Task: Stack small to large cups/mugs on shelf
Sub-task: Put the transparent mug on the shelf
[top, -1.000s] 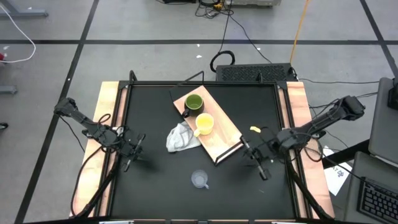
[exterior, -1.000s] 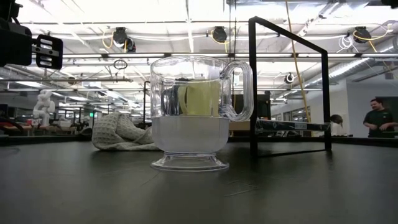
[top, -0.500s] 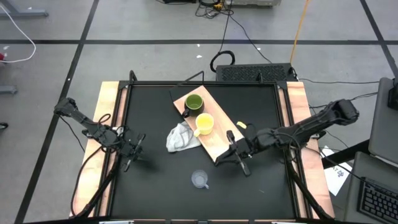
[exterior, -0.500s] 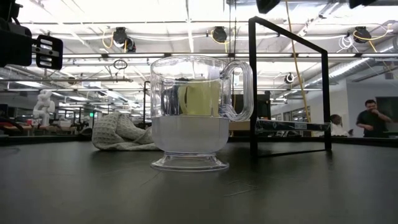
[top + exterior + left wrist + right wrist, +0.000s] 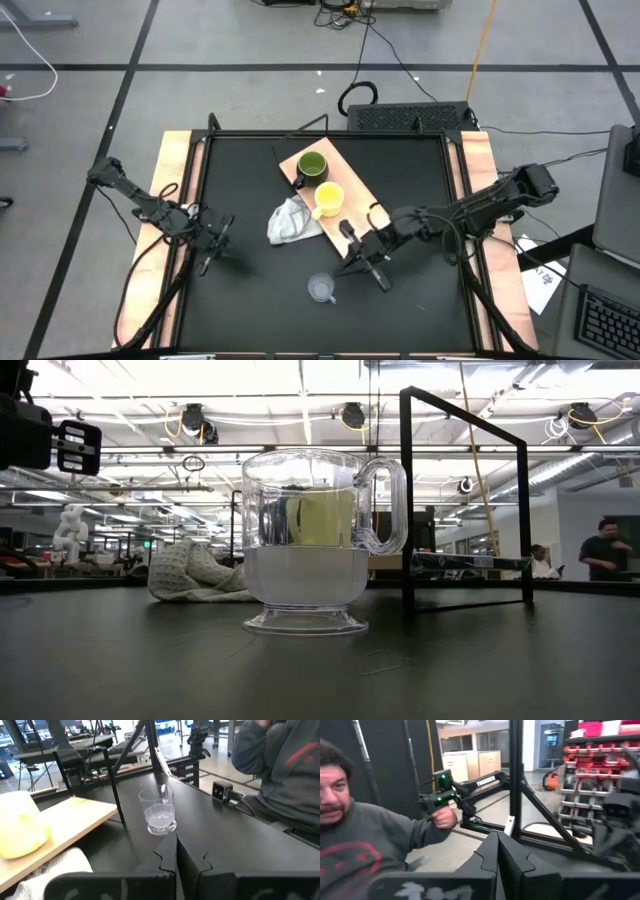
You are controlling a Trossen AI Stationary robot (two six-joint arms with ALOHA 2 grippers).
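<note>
The light-wood shelf [image 5: 350,222] lies slantwise at mid table. On it stand the dark green mug [image 5: 311,166] and the yellow mug [image 5: 329,199]. The clear glass cup [image 5: 321,289] stands upright on its foot on the black tabletop, nearer than the shelf; it fills the low view [image 5: 310,540]. My right gripper [image 5: 352,262] hovers just right of the cup, shut and touching nothing. My left gripper [image 5: 220,245] waits near the table's left side, shut, with the cup [image 5: 159,812] ahead of it.
A crumpled white cloth [image 5: 290,222] lies against the shelf's left edge, between my left gripper and the mugs. The shelf's dark frame [image 5: 460,500] rises behind the cup in the low view. A person in a grey top [image 5: 365,845] is at the table's near side.
My right arm has swept from the table's right side toward its left, passing the shelf's near corner, and now hangs close to the glass cup. Its fingers stay together. The cups, the cloth and the shelf have not moved.
</note>
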